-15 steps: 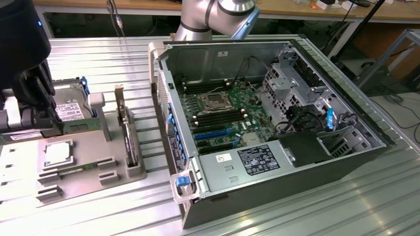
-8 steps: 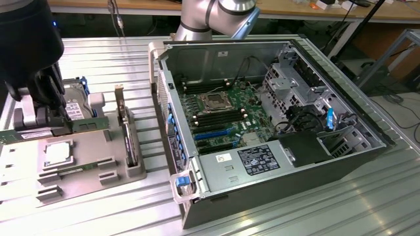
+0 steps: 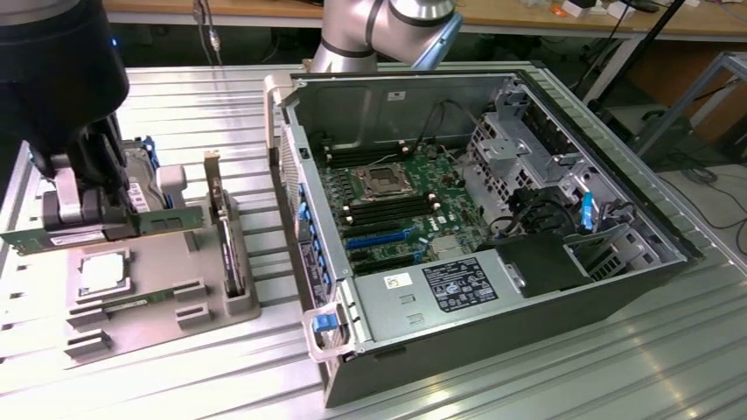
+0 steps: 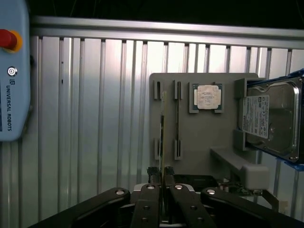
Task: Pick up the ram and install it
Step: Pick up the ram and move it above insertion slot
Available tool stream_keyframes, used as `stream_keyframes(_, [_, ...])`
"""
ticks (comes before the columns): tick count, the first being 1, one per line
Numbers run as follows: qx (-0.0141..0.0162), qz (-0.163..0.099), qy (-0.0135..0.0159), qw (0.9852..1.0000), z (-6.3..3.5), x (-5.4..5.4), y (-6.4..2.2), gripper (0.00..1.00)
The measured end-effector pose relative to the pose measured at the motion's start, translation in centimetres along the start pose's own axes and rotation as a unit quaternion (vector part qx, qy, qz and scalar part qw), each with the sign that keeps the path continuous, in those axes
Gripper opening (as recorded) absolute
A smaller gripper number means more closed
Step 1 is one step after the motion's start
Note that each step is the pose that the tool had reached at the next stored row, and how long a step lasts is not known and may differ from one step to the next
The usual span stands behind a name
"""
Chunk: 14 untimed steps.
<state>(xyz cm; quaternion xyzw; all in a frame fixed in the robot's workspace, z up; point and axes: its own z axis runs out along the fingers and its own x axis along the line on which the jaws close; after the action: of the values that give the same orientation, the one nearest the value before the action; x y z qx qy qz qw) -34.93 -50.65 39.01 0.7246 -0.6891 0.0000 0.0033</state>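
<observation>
The hand is clamped on the ram, fingers pressed together on either face of the green stick. In the wrist view the ram runs edge-on straight out from the hand, across the grey tray. From the exterior view it's held level over that tray, with the processor chip just beneath it. The open computer case sits on the ribbed worktop, well apart on the exterior view's right
</observation>
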Motion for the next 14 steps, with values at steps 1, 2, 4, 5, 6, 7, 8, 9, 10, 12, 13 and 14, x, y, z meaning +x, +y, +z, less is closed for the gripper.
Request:
stream_keyframes(1, [0.0,0.0,0.0,1.0,-0.01,0.0,-0.09,0.14])
stream_keyframes(2, [0.0,0.0,0.0,1.0,0.0,0.0,-0.16,0.14])
stream_keyframes(4, [0.0,0.0,0.0,1.0,-0.01,0.0,-0.34,0.14])
stream_keyframes(5, [0.0,0.0,0.0,1.0,0.0,0.0,-0.48,0.14])
stream_keyframes(6, [0.0,0.0,0.0,1.0,-0.01,0.0,-0.59,0.14])
stream_keyframes(7, [0.0,0.0,0.0,1.0,-0.01,0.0,-0.73,0.14])
stream_keyframes(8, [0.0,0.0,0.0,1.0,-0.01,0.0,-0.86,0.14])
stream_keyframes(9, [0.0,0.0,0.0,1.0,-0.01,0.0,-0.95,0.14])
stream_keyframes(10, [0.0,0.0,0.0,1.0,-0.01,0.1,-1.13,0.14])
stream_keyframes(12, [0.0,0.0,0.0,1.0,-0.01,0.1,-1.4,0.14])
stream_keyframes(13, [0.0,0.0,0.0,1.0,-0.01,0.1,-1.49,0.14])
stream_keyframes(14, [0.0,0.0,0.0,1.0,-0.01,0.1,-1.6,0.14])
